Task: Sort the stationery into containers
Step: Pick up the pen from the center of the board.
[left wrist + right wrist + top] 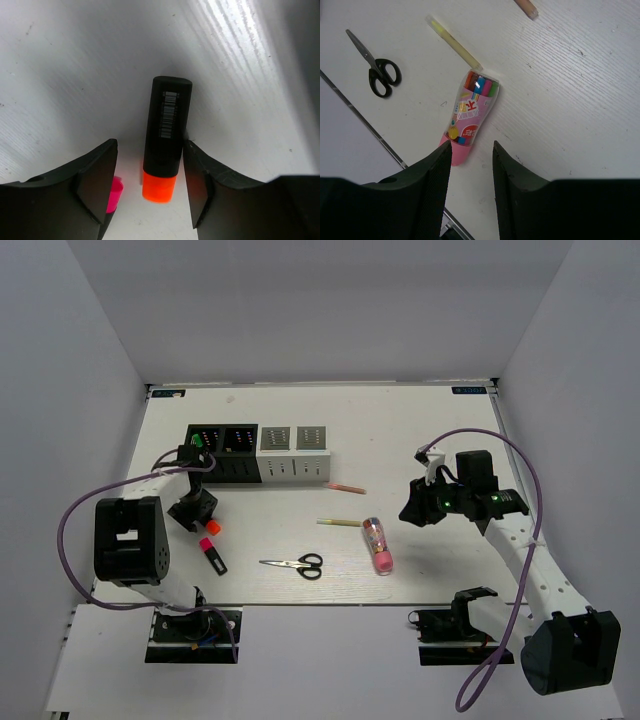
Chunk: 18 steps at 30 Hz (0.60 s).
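My left gripper [200, 512] is open and low over the table. A black marker with an orange cap [165, 130] lies between its fingers, and the right finger touches its side; the marker also shows in the top view [213, 527]. A black marker with a pink-red cap [212, 554] lies just nearer. A green-capped marker [199, 440] stands in the leftmost black holder of the row of containers [262, 466]. My right gripper [418, 508] is open and empty, above the clear pink-ended tube [470, 117]. Scissors [297, 564], a yellow pencil [338, 522] and a pink pen [345, 487] lie mid-table.
The table's front edge [300, 604] runs just in front of the scissors and the tube. White walls close off the back and both sides. The two white holders [295, 452] show nothing sticking out. The pink-red cap [114, 194] sits beside my left finger.
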Motion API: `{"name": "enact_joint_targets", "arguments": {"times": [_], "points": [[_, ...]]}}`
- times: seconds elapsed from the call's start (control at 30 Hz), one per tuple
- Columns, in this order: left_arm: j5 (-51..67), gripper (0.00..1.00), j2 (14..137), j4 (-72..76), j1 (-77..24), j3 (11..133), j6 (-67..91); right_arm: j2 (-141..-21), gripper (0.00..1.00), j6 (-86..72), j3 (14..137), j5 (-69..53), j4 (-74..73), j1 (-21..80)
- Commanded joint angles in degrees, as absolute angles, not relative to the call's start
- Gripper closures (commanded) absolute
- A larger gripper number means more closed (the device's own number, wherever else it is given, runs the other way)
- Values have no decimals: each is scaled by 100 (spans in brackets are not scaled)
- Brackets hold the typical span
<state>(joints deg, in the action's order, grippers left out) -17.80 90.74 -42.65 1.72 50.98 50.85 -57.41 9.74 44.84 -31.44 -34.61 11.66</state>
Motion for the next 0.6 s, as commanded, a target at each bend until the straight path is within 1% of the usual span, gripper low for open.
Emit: {"name": "enact_joint_targets", "arguments": {"times": [0.0, 0.17, 0.2, 0.3, 0.33, 0.4, 0.43, 0.5, 0.53, 0.57], "points": [[-1828, 35, 9105, -4000, 202, 4957, 5168, -5616, 58, 1081, 4685, -3146, -3454, 1195], [-1872, 37, 9202, -3999, 202, 4922, 5142, -5598, 58, 1063, 4667, -3138, -3437, 1187], [-1881, 39, 9228, -4043, 202, 4922, 5142, -5599, 58, 1063, 4676, -3138, -3437, 1195], [-1890, 53, 9229, -4025, 281, 4834, 5115, -5573, 58, 1081, 4676, -3120, -3436, 1187], [-1864, 61, 9246, -4051, 290, 4825, 5115, -5581, 58, 1064, 4676, -3129, -3445, 1187], [-1828, 69, 9281, -4069, 360, 4773, 5089, -5564, 58, 1072, 4676, -3111, -3428, 1178], [-1785, 77, 9273, -4078, 360, 4755, 5080, -5563, 58, 1072, 4641, -3111, -3436, 1178], [-1714, 86, 9220, -4052, 439, 4685, 5045, -5537, 58, 1064, 4667, -3120, -3428, 1169], [-1627, 93, 9168, -4034, 439, 4685, 5028, -5537, 58, 1072, 4667, -3111, -3428, 1186], [-1556, 97, 9036, -4052, 466, 4667, 5001, -5537, 56, 1072, 4658, -3120, -3419, 1169]]}}
